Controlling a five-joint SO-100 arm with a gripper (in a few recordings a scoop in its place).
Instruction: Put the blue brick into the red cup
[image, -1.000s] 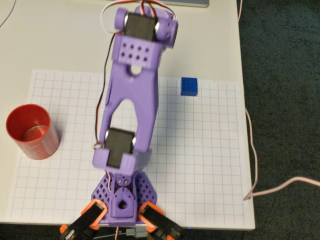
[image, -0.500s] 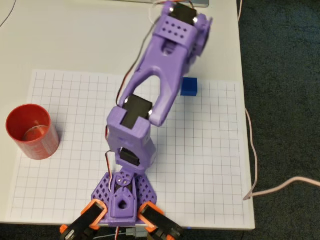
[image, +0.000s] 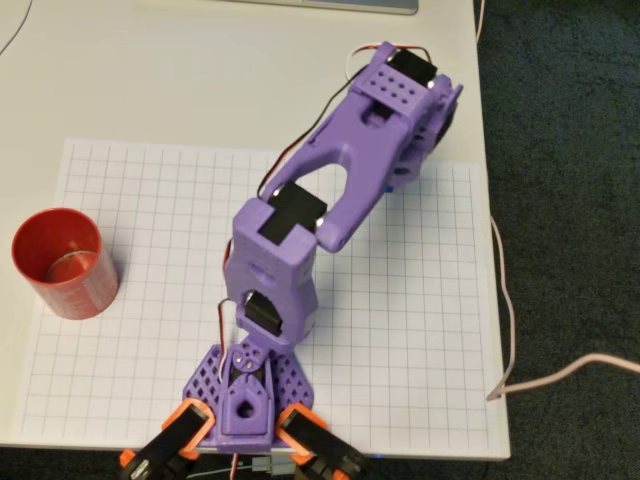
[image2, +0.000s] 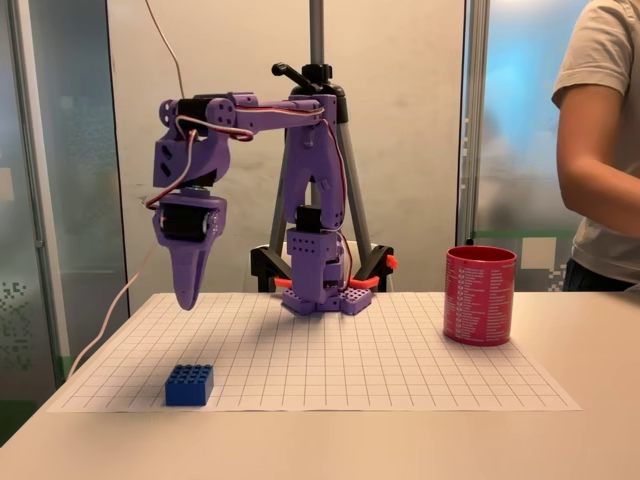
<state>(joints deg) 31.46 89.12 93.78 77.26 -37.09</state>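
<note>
In the fixed view the blue brick (image2: 189, 384) lies on the grid sheet near the front left corner. In the overhead view the purple arm (image: 350, 180) reaches over the brick's place and hides it. My gripper (image2: 186, 298) points straight down, hanging well above the sheet and a little behind the brick, touching nothing. Its fingers taper together to one tip and hold nothing. The red cup (image: 58, 262) stands upright and empty at the sheet's left edge in the overhead view. In the fixed view the cup (image2: 480, 296) is on the right, far from the gripper.
The arm's base (image: 245, 385) sits at the sheet's near edge in the overhead view. A cable (image: 505, 300) runs along the table's right edge (image: 490, 200). A tripod (image2: 318, 120) stands behind the base, and a person (image2: 600, 150) stands at the right.
The arm has swung to the right in the overhead view and now covers the blue brick, which showed uncovered a second ago. The cup has not moved.
</note>
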